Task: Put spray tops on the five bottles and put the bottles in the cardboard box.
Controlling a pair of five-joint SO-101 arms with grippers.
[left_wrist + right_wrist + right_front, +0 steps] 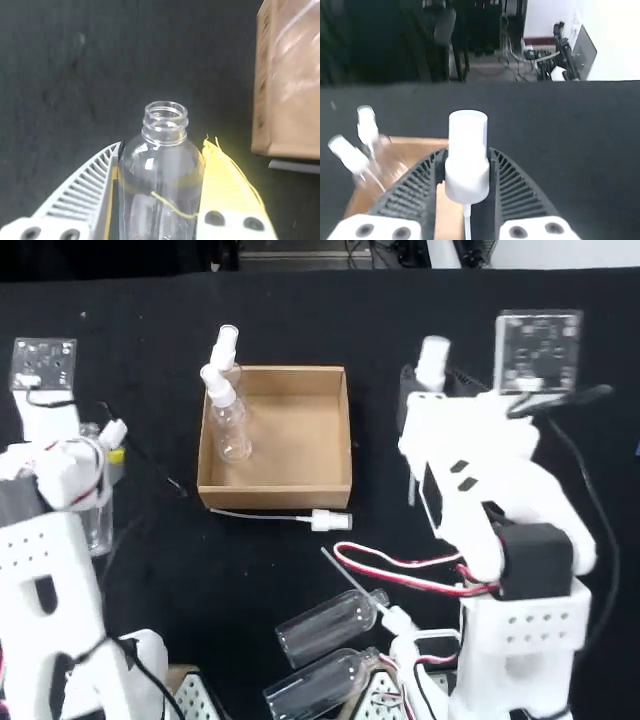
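My left gripper [162,146] is shut on a clear bottle without a top [161,170], held upright to the left of the cardboard box [276,475]. In the high view this bottle [98,520] stands under the left gripper [103,452]. My right gripper [466,152] is shut on a white spray top [467,130], its tube pointing down, held right of the box [412,162]; from above the spray top [433,358] pokes out above the arm. Two bottles with spray tops [228,412] stand in the box's left side.
A loose spray top with a long tube [330,520] lies just in front of the box. Two bare bottles [325,628] [318,682] lie on their sides near the front edge, with another spray top [393,617] by the upper one's neck. Red and white cables run beside them.
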